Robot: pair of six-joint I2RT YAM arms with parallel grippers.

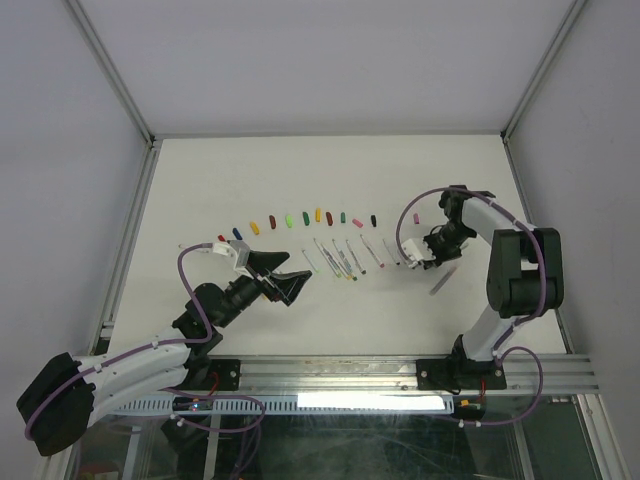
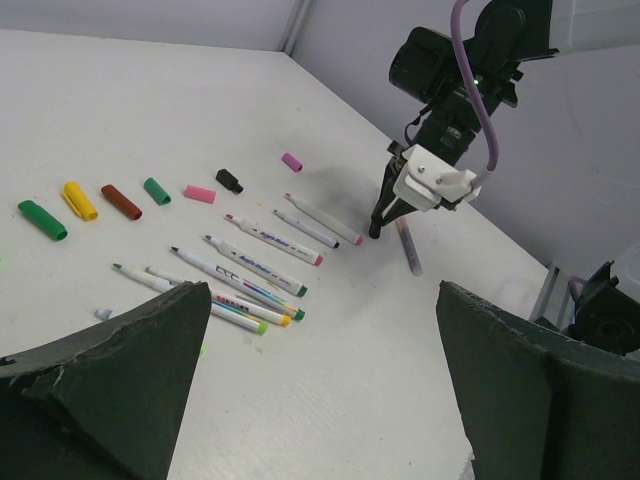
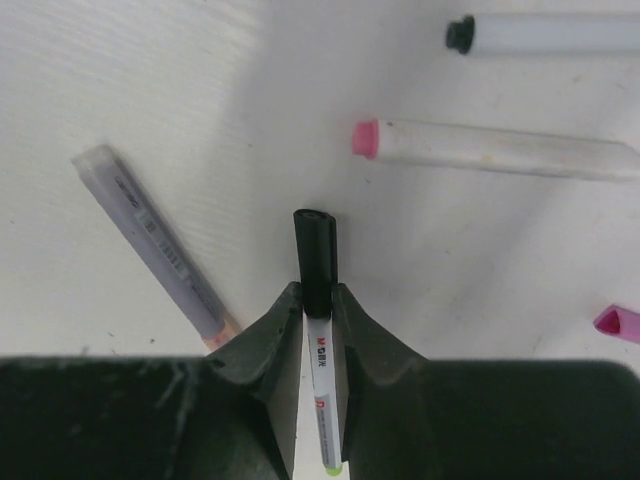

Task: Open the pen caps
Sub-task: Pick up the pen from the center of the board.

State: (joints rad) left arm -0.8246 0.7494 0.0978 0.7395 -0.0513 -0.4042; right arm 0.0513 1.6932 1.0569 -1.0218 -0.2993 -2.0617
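My right gripper [image 3: 317, 295] is shut on a white pen [image 3: 322, 380], gripping where its black cap [image 3: 315, 245] meets the barrel; the cap is still on and sticks out past the fingertips toward the table. In the top view this gripper [image 1: 428, 255] is right of a row of uncapped pens [image 1: 345, 258]. Loose pen caps [image 1: 304, 217] of several colours lie in an arc behind the pens, and also show in the left wrist view [image 2: 121, 201]. My left gripper [image 1: 285, 283] is open and empty, left of the pens, its jaws wide apart [image 2: 320, 330].
A capped grey pen [image 1: 443, 278] lies on the table just right of my right gripper, also in the right wrist view [image 3: 150, 235]. A single pink cap [image 1: 416, 217] lies behind the right gripper. The table is white, with metal frame rails along its sides.
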